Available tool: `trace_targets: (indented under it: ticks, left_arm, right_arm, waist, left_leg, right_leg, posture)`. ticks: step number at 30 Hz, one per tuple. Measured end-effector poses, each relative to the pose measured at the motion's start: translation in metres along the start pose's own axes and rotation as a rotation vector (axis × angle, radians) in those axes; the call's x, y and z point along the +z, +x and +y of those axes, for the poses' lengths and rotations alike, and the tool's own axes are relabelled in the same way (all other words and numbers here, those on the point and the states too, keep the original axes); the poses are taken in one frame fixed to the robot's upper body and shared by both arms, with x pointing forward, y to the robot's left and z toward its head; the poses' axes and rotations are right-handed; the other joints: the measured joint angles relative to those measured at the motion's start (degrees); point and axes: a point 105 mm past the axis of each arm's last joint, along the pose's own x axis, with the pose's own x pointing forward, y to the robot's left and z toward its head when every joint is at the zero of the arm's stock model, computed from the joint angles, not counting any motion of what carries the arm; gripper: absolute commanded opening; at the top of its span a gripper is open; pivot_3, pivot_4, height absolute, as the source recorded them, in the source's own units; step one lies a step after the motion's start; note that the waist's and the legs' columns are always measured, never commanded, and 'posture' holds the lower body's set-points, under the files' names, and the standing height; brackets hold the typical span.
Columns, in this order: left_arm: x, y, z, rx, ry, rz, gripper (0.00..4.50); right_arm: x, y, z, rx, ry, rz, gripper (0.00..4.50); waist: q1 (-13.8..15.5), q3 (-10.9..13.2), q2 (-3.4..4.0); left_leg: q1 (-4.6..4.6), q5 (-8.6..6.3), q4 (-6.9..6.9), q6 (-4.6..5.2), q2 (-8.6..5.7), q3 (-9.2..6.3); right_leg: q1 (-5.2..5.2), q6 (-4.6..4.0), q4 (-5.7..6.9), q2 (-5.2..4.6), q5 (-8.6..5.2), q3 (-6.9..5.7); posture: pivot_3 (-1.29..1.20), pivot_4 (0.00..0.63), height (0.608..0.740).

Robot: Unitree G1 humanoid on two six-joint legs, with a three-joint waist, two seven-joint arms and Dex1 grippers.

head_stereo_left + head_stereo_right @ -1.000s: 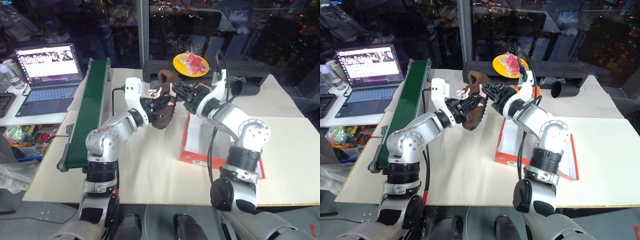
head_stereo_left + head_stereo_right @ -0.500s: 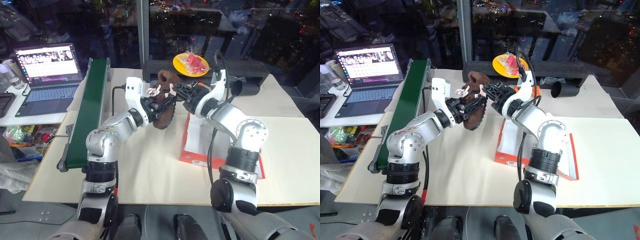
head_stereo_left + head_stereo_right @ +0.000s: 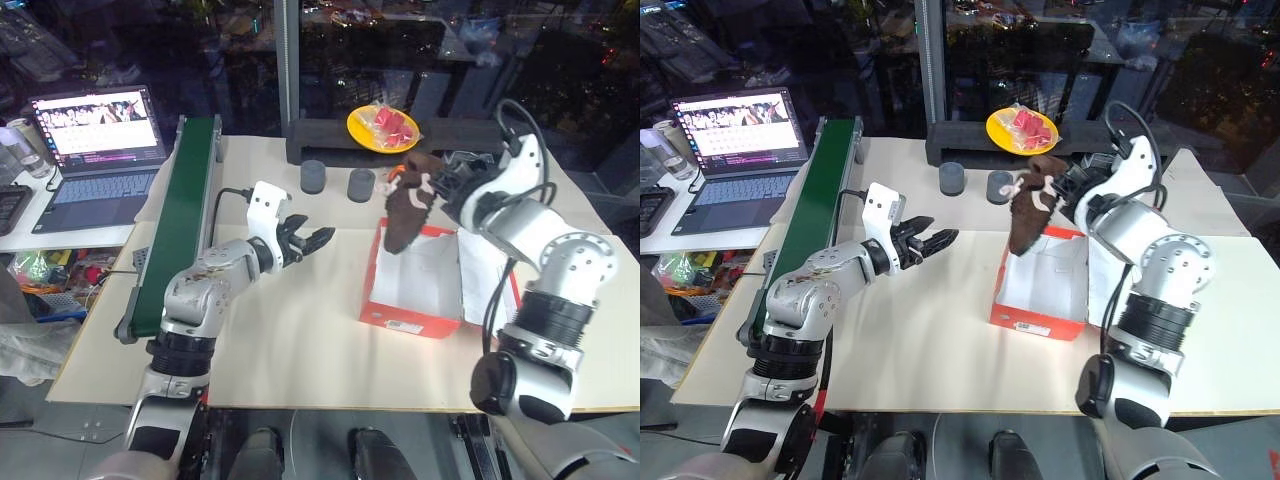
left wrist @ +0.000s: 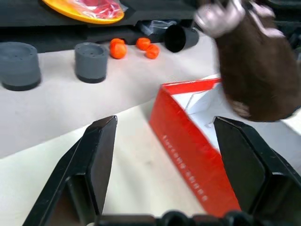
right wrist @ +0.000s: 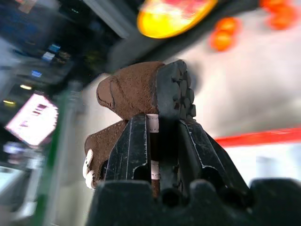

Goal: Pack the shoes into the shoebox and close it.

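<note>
The right gripper point(image 5: 160, 141) is clamping one brown shoe point(image 3: 407, 213) by its sole edge, the jaws drawn narrow on it, as the right wrist view shows from close up: the treaded sole is sitting between the two black fingers point(image 5: 129, 150) and the fuzzy upper is bulging out beyond them. In the head views this shoe is hanging from the gripper, toe down, over the far left corner of the open red shoebox point(image 3: 372, 290), its lower end level with the box's rim; whether it is touching the rim cannot be told.

The left gripper point(image 3: 312, 238) is hovering empty above the table point(image 3: 300, 340), its jaws spread wide, pointing level toward the box. The box is lying ahead of it and to its right, apart from it. In the left wrist view the box's red side wall point(image 4: 188, 141) is showing between the fingers point(image 4: 101, 155), with the white inside beyond and the hanging shoe above it.

Beyond the left gripper, two grey cylinders point(image 3: 313, 177) are standing on the table, and farther back a yellow plate point(image 3: 380, 128) is resting on a dark block. Small orange balls point(image 4: 118, 48) are lying near the cylinders. On the left gripper's other side a green conveyor point(image 3: 185, 215) is running along the table edge.
</note>
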Motion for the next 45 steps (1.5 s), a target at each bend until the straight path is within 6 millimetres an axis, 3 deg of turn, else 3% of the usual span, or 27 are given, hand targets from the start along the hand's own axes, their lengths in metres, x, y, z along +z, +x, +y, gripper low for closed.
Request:
trace_targets:
  ticks: [6, 11, 15, 25, 27, 29, 33, 35, 39, 41, 45]
  left_arm:
    - [0.003, -0.008, -0.031, -0.232, 0.178, -0.062, 3.49]
    - [-0.007, -0.014, -0.051, -0.391, 0.223, -0.036, 3.49]
    - [-0.010, -0.017, -0.054, -0.429, 0.229, -0.023, 3.49]
    - [-0.014, -0.020, -0.056, -0.461, 0.227, 0.001, 3.54]
    - [-0.014, -0.020, -0.056, -0.462, 0.229, 0.004, 3.54]
    - [-0.015, -0.021, -0.054, -0.455, 0.233, 0.008, 3.54]
    - [-0.014, -0.022, -0.048, -0.423, 0.234, 0.007, 3.54]
    - [-0.015, -0.022, -0.043, -0.389, 0.231, 0.008, 3.54]
    - [-0.014, -0.020, -0.017, -0.223, 0.189, -0.009, 3.54]
    - [-0.012, -0.013, 0.015, -0.007, 0.140, -0.020, 3.54]
    - [0.005, -0.017, 0.068, 0.372, 0.080, -0.055, 3.54]
  right_arm:
    - [-0.046, -0.015, -0.066, -0.226, -0.108, 0.229, 0.62]
    - [-0.060, -0.017, -0.085, -0.315, -0.238, 0.304, 0.62]
    - [-0.073, -0.013, -0.094, -0.347, -0.294, 0.344, 0.62]
    - [-0.076, -0.006, -0.093, -0.368, -0.341, 0.320, 4.03]
    - [-0.065, -0.004, -0.086, -0.367, -0.372, 0.275, 4.03]
    - [-0.047, -0.003, -0.065, -0.332, -0.435, 0.195, 4.03]
    - [-0.001, -0.011, -0.004, -0.207, -0.601, -0.012, 4.03]
    - [0.007, -0.016, 0.023, -0.132, -0.650, -0.069, 4.03]
    - [-0.004, -0.017, 0.052, 0.001, -0.688, -0.047, 4.03]
    - [-0.024, -0.024, 0.084, 0.220, -0.720, -0.004, 4.03]
    - [-0.066, -0.053, 0.113, 0.541, -0.920, 0.043, 4.03]
  waist:
    - [0.05, 0.02, 0.08]
    - [-0.08, -0.01, 0.15]
    - [-0.02, -0.01, 0.16]
    - [0.10, 0.00, 0.16]
    - [0.06, 0.03, 0.20]
    - [-0.14, 0.09, 0.31]
    - [-0.26, 0.15, 0.41]
    - [-0.13, 0.15, 0.41]
    - [0.09, 0.15, 0.41]
    - [0.20, 0.15, 0.40]
    - [0.63, 0.15, 0.34]
  left_leg:
    - [-0.01, 0.00, -0.02, 0.01, -0.02, 0.10]
    - [0.11, 0.00, -0.02, 0.01, 0.02, 0.14]
    - [0.09, 0.00, -0.02, 0.01, 0.00, 0.17]
    - [0.08, 0.00, -0.01, 0.01, 0.00, 0.16]
    - [0.07, 0.00, -0.01, 0.01, 0.00, 0.17]
    - [0.07, 0.00, -0.01, 0.01, 0.01, 0.19]
    - [0.08, -0.01, -0.03, 0.03, 0.07, 0.17]
    - [0.08, -0.01, -0.02, 0.03, 0.07, 0.15]
    - [0.07, -0.01, 0.01, 0.03, 0.03, 0.16]
    - [0.04, -0.01, 0.05, 0.03, 0.03, 0.10]
    - [-0.04, -0.06, 0.05, 0.08, -0.01, -0.13]
  right_leg:
    - [0.00, -0.01, -0.04, -0.03, 0.00, 0.07]
    - [0.06, 0.01, -0.04, 0.04, -0.02, 0.15]
    - [0.05, 0.03, -0.06, 0.02, -0.03, 0.18]
    - [0.05, 0.05, -0.06, 0.02, -0.03, 0.17]
    - [0.02, 0.05, -0.06, 0.02, -0.03, 0.18]
    - [-0.03, 0.05, -0.04, 0.02, -0.03, 0.21]
    - [-0.06, 0.07, 0.01, 0.09, -0.05, 0.20]
    - [-0.04, 0.07, 0.01, 0.09, -0.05, 0.19]
    - [-0.02, 0.07, 0.01, 0.04, -0.04, 0.19]
    - [-0.01, 0.08, 0.02, 0.04, -0.04, 0.15]
    - [0.06, 0.14, -0.10, 0.00, -0.07, -0.10]
  posture:
    - [0.00, 0.150, 0.740]
    - [0.00, 0.150, 0.740]
    - [0.00, 0.150, 0.740]
    - [0.00, 0.150, 0.740]
    - [0.00, 0.150, 0.740]
    - [0.00, 0.150, 0.740]
    - [0.00, 0.150, 0.740]
    - [0.00, 0.150, 0.740]
    - [0.00, 0.150, 0.740]
    - [0.00, 0.150, 0.740]
    - [0.00, 0.150, 0.740]
